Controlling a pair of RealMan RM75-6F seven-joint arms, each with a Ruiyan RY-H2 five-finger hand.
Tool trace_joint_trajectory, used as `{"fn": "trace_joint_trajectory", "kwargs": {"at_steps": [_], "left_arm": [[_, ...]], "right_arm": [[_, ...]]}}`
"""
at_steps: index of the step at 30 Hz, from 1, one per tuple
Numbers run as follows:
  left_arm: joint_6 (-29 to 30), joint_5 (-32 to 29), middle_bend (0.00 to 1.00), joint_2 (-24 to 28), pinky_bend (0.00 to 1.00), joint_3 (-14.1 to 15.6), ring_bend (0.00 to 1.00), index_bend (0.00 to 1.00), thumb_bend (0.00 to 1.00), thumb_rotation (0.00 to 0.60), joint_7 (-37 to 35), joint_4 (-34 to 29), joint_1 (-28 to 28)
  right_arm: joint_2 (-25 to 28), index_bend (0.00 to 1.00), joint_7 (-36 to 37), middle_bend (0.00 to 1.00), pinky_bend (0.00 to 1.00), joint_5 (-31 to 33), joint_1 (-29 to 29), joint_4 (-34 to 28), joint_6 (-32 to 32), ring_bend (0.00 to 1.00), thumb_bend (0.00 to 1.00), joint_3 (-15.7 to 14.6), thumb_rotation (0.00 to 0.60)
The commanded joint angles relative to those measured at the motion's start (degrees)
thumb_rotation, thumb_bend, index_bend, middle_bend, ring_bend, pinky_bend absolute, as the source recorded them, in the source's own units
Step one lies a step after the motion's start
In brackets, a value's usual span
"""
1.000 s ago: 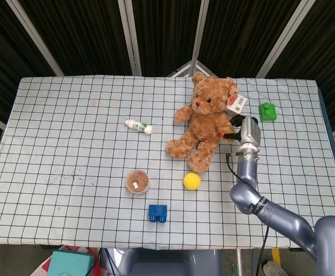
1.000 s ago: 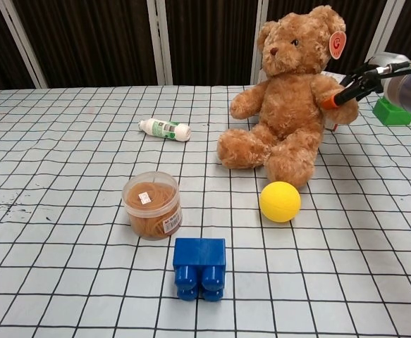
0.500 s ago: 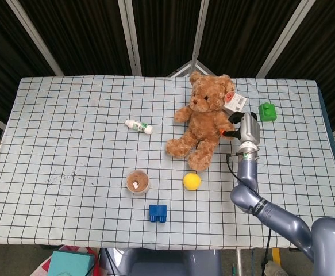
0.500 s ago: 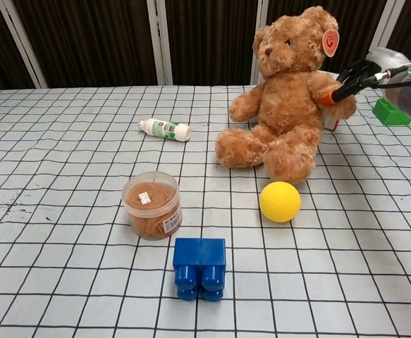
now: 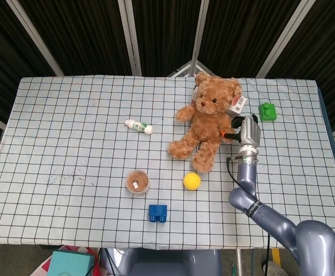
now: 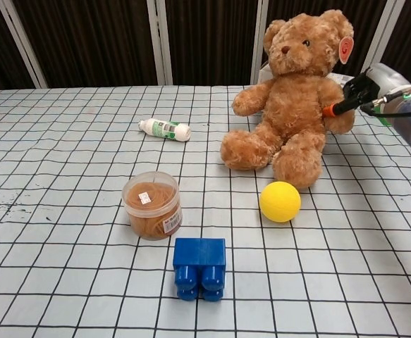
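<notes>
Checked tablecloth (image 5: 69,115) carries teddy bear (image 5: 207,118), yellow ball (image 5: 192,181), blue block (image 5: 157,213).

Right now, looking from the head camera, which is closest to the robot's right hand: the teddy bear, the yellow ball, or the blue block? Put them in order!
Nearest first from the right hand:
1. Teddy bear, right against the hand, on its left side in the picture.
2. Yellow ball, lower left of the hand, in front of the bear's feet.
3. Blue block, farthest, near the front table edge.
</notes>
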Motion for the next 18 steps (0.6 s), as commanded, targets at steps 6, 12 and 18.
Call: {"fn": "trace_joint_trajectory", "kwargs": {"at_steps": [6, 12, 18], "left_arm": [[0.11, -0.06, 0.06, -0.21, 0.14, 0.06, 0.01, 0.22, 0.17, 0.600, 0.79, -0.30, -0.06], [0.09, -0.13, 0.06, -0.28, 0.14, 0.08, 0.01, 0.22, 0.17, 0.600, 1.07, -0.40, -0.09], [0.16, -0.13, 0.06, -0.25, 0.14, 0.09, 0.01, 0.22, 0.17, 0.600, 1.07, -0.45, -0.04]], "right_arm": [[-0.06, 0.81, 1.09, 0.65, 0.02, -1.22, -1.17, 0.32, -1.23, 0.48, 0.49, 0.36, 0.600], [1.18, 0.81, 1.19, 0.65, 0.03, -3.26, -0.58, -2.46, 1.24, 0.48, 0.49, 1.81, 0.600], [0.89, 0.81, 0.25, 0.65, 0.03, -3.71, -1.15, -4.02, 2.02, 0.48, 0.49, 1.65, 0.600]]}}
